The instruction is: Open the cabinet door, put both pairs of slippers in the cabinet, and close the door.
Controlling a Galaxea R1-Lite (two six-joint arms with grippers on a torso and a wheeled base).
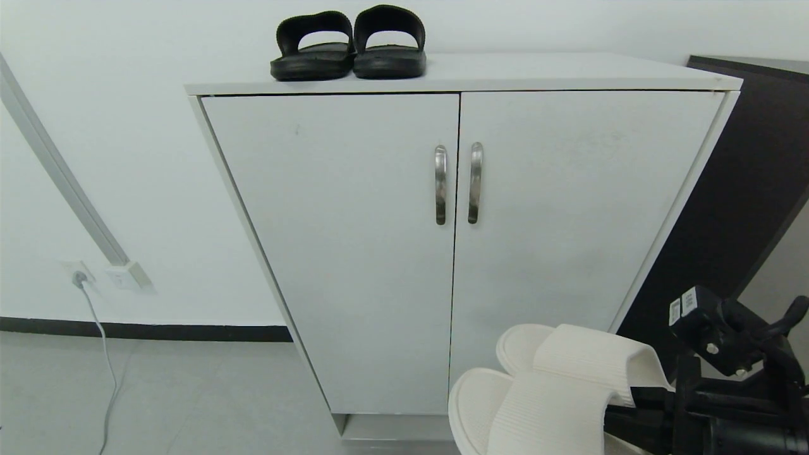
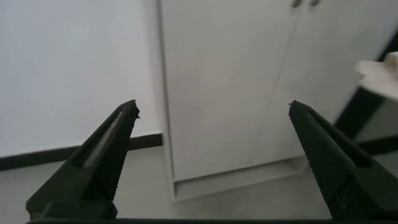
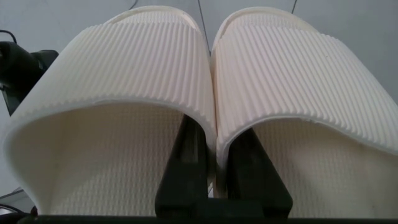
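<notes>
1. Cabinet (image 1: 354,265) stands on the floor (image 1: 158,392) against a white wall. Both doors are shut, and the two metal handles (image 1: 440,184) sit side by side at the centre seam.
2. Black slippers (image 1: 349,45): the pair rests on the cabinet top, toward its left end, the two touching, toes forward.
3. White slippers (image 1: 556,385): the pair is held in the air low in front of the right door, apart from it.
4. Right gripper (image 3: 214,155): jaws are closed on the white slippers (image 3: 124,74), one finger under each ribbed strap, pinching the inner strap sides together.
5. Left gripper (image 2: 212,107): jaws are spread wide with nothing between them, facing the cabinet's (image 2: 236,93) lower left corner, well short of it.
6. Wall socket (image 1: 79,276) with a plugged cable is left of the cabinet.
</notes>
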